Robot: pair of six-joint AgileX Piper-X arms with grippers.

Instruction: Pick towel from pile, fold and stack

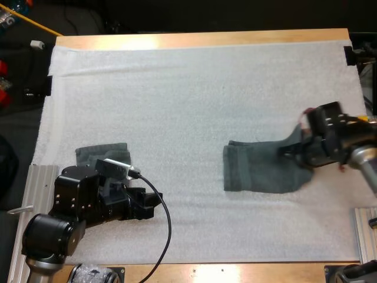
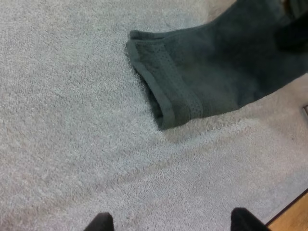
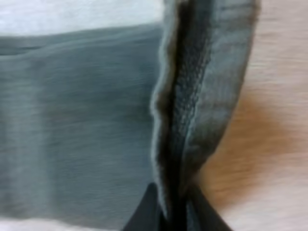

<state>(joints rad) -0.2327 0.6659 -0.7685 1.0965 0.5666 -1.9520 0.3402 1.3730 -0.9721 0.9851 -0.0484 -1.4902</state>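
A dark grey-green towel (image 1: 262, 169) lies folded on the white mat right of centre, its right end lifted. My right gripper (image 1: 296, 152) is shut on that raised end; up close, the towel's doubled hem (image 3: 192, 96) is pinched between the black fingers (image 3: 144, 211). The same towel (image 2: 221, 72) lies ahead of my left gripper (image 2: 171, 224), whose fingertips (image 2: 98, 222) stand apart over bare mat. A second folded towel (image 1: 100, 156) sits at the left, partly hidden behind my left gripper (image 1: 154, 203).
The white mat (image 1: 194, 88) covers most of the wooden table (image 1: 200, 39). Metal rails (image 1: 32, 183) flank the mat at the near left and near right (image 1: 365, 230).
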